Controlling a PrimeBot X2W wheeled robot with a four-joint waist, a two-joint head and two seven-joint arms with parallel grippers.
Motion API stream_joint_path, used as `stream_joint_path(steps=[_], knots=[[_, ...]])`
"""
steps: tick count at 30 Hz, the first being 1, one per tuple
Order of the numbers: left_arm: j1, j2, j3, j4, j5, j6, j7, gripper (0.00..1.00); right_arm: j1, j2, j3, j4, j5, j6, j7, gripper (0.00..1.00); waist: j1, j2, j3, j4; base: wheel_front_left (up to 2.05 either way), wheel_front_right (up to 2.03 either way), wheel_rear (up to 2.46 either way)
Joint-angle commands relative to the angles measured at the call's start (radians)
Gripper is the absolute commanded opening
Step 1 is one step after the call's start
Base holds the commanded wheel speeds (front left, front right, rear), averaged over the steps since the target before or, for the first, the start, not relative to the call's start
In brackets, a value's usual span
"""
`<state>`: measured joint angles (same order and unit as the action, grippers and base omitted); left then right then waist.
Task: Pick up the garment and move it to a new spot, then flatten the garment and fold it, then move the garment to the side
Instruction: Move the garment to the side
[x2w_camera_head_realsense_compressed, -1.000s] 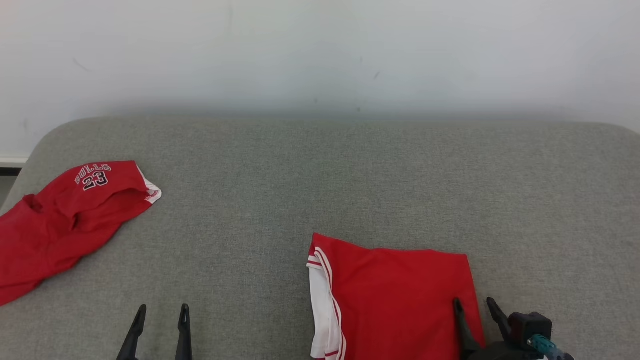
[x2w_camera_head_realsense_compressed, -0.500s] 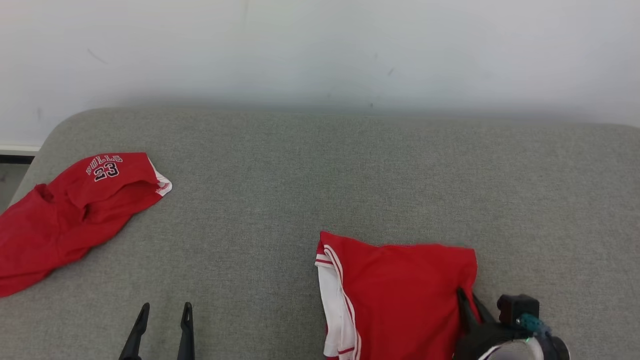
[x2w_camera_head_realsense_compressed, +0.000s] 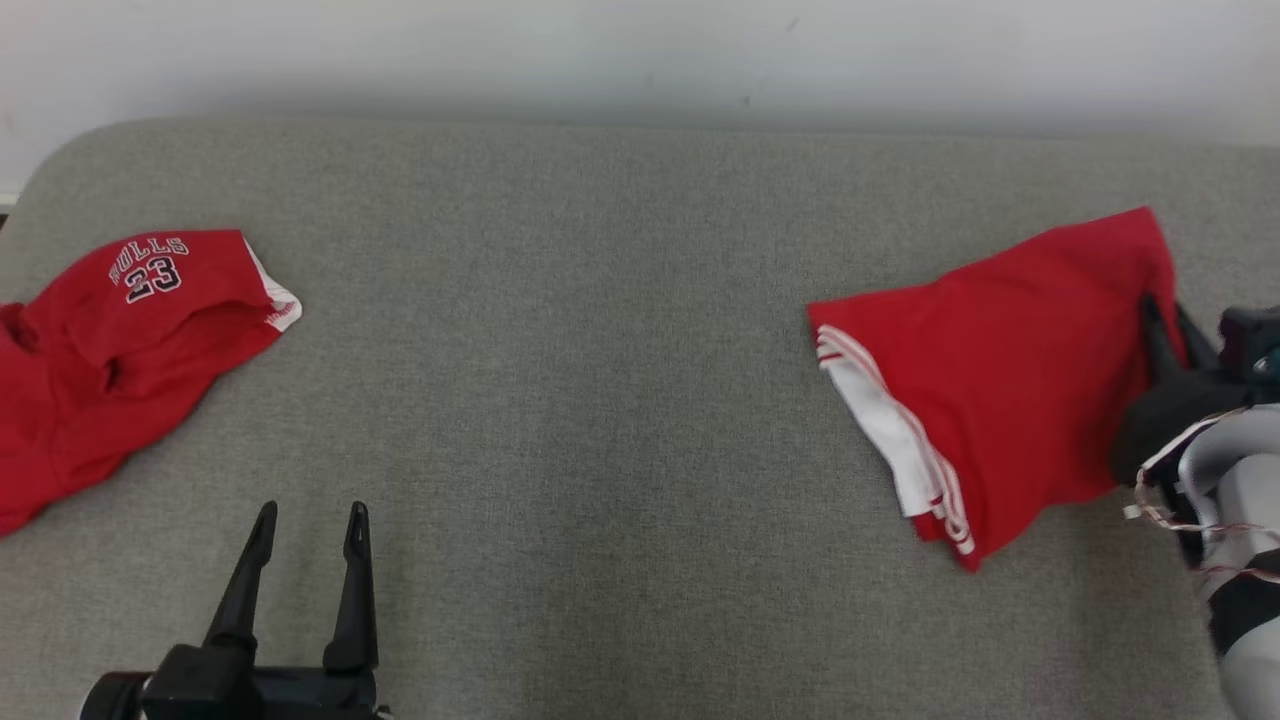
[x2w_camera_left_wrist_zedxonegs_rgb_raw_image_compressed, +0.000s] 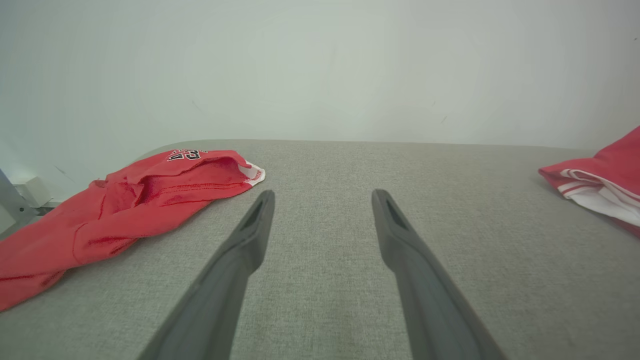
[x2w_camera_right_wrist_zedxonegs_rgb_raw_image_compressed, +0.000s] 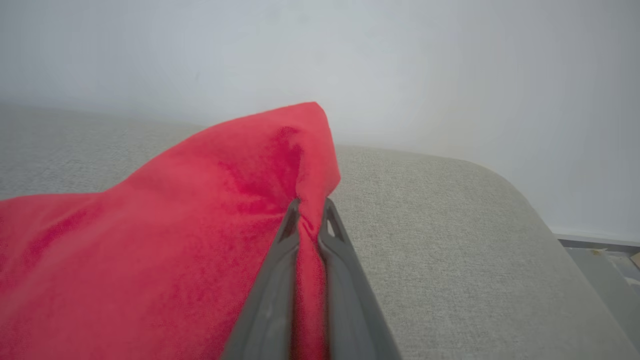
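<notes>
The folded red garment with white striped trim lies on the right part of the grey cushion, tilted, its far right corner lifted. My right gripper is shut on that corner. In the right wrist view the fingers pinch red cloth of the garment. My left gripper stands open above bare cushion at the lower left, nothing between its fingers. The left wrist view catches the garment's trim edge at far right.
A second red piece printed "BULLS 23" lies crumpled at the cushion's left edge, also in the left wrist view. A pale wall runs behind. The cushion's right edge drops off to the floor.
My right gripper shut on the garment's right corner and dragged it right and farther back. The head camera has tilted down. The left gripper stays open.
</notes>
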<state>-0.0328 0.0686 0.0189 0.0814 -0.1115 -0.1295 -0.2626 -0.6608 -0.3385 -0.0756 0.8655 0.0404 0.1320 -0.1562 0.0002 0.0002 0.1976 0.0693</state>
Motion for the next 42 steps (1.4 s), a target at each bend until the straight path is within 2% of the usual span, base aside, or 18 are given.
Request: stream_joint_path(steps=[1,11,22,31,35,36,37,38,42], knots=[[-0.023,0.012,-0.004,-0.015,-0.01,-0.001,-0.003,1.0,-0.024,-0.038,-0.006,-0.02,-0.023,-0.003,0.021,0.0,-0.0002,-0.0002,0.079,-0.012,0.0,0.0,0.0],[-0.102,0.08,-0.04,-0.115,-0.044,0.0,-0.003,1.0,-0.102,-0.224,-0.043,-0.179,-0.053,-0.003,0.173,0.0,-0.0002,-0.0002,0.229,-0.064,0.0,0.0,0.0],[-0.129,0.126,-0.045,-0.218,-0.061,0.0,-0.003,1.0,-0.11,-0.324,-0.106,-0.323,-0.069,-0.003,0.305,0.0,-0.0002,-0.0002,0.32,-0.095,0.0,0.0,0.0],[-0.128,0.146,-0.02,-0.258,-0.074,0.0,-0.003,1.0,-0.122,-0.396,-0.112,-0.357,-0.05,-0.003,0.345,0.0,-0.0002,-0.0002,0.365,-0.1,0.0,0.0,0.0],[-0.121,0.147,-0.015,-0.261,-0.074,0.0,-0.003,1.0,-0.135,-0.397,-0.103,-0.354,-0.042,-0.003,0.351,0.0,-0.0002,-0.0002,0.373,-0.104,0.0,0.0,0.0],[-0.121,0.148,-0.014,-0.261,-0.075,0.0,-0.003,1.0,-0.139,-0.396,-0.102,-0.352,-0.043,-0.003,0.352,0.13,-0.0002,-0.0002,0.374,-0.105,0.0,0.0,0.0],[-0.121,0.148,-0.013,-0.26,-0.075,0.0,-0.003,1.0,-0.139,-0.397,-0.097,-0.352,-0.048,-0.003,0.351,0.73,-0.0002,-0.0002,0.375,-0.106,0.0,0.0,0.0],[-0.121,0.148,-0.012,-0.259,-0.075,0.0,-0.003,1.0,-0.14,-0.397,-0.093,-0.347,-0.052,-0.003,0.355,1.0,-0.0002,-0.0002,0.375,-0.107,0.0,0.0,0.0],[-0.123,0.141,-0.011,-0.25,-0.071,0.0,-0.003,1.0,-0.155,-0.394,-0.099,-0.33,-0.065,-0.003,0.34,1.0,-0.0002,-0.0002,0.368,-0.109,0.0,0.0,0.0]])
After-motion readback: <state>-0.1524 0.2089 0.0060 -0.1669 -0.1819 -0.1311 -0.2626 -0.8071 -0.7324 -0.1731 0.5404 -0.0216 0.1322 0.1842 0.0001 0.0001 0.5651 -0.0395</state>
